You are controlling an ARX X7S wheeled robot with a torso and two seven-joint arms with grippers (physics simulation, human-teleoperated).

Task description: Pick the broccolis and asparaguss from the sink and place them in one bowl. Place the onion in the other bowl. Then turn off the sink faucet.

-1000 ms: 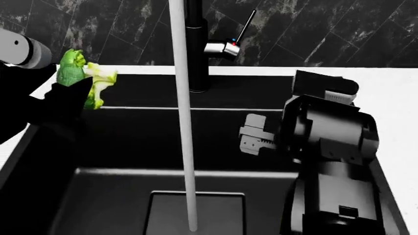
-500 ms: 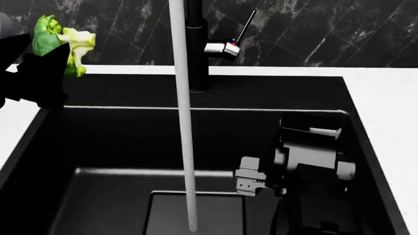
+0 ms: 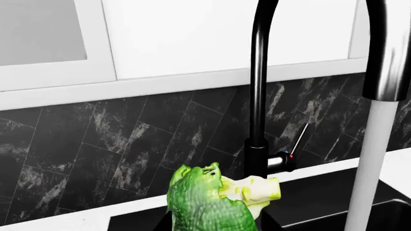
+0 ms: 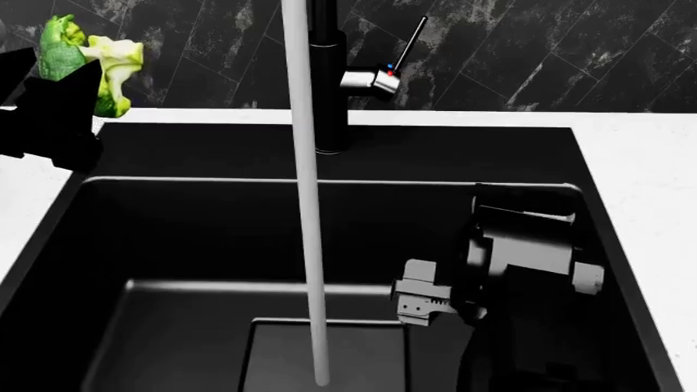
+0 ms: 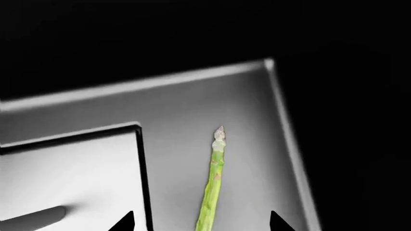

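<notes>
The left gripper (image 4: 65,82) has its fingers pinching a broccoli (image 4: 82,57) and holds it up high, over the white surface (image 4: 33,196) by the left edge of the sink (image 4: 218,237). Water (image 4: 310,204) runs down from the sink faucet (image 4: 326,73). The right gripper (image 5: 199,226) is low inside the sink, its fingers spread on either side of an asparagus (image 5: 212,183) lying on the bottom beside the drain panel (image 5: 64,173).

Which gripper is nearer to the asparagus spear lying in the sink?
Right. The right gripper hangs directly over the asparagus spear on the sink floor; the left gripper holds a broccoli above the counter.
</notes>
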